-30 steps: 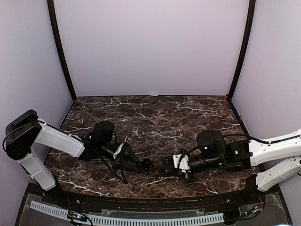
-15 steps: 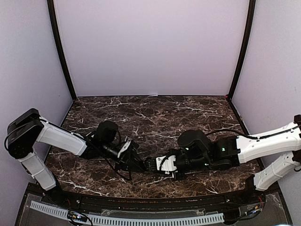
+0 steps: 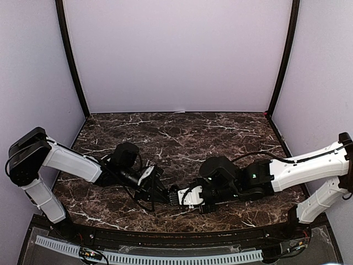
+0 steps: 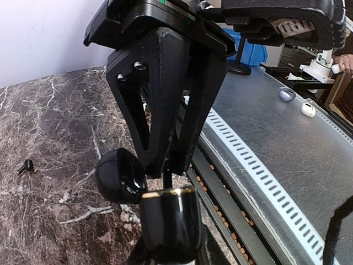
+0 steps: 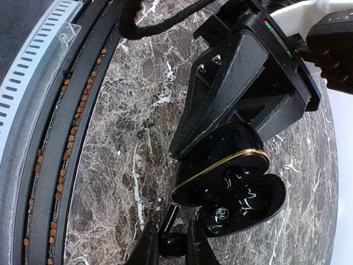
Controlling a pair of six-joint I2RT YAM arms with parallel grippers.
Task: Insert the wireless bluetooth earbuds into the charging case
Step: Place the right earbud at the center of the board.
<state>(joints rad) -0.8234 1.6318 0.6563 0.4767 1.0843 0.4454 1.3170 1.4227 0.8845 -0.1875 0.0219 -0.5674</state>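
Dark brown marble-veined tabletop point(image 3: 220, 138) runs under both my arms, with pale lilac walls around it. My left gripper point(image 3: 163, 192) is clamped tight on the glossy black charging case with a gold rim point(image 5: 220, 165), its lid hanging open, held up off the table close to the near edge. Just right of it, my right gripper point(image 5: 172, 248) is almost closed, pinching a small black stemmed earbud point(image 5: 173, 242) right beside the open case, not yet in a well. The danger, as I judge it: the bud is tiny and slick, so an off-angle approach could catch the rim, twist it between my pads and drop it, perhaps over the near edge. Pushing hard could also shift the case in my left grip. Only my right wrist camera shows the wells; both wrist cameras show the pinched bud. Only my left wrist camera shows a loose tiny black earbud point(image 4: 26, 165) on the marble, apart from the case on its far side. The overhead gives just a dark knot where my grippers meet.
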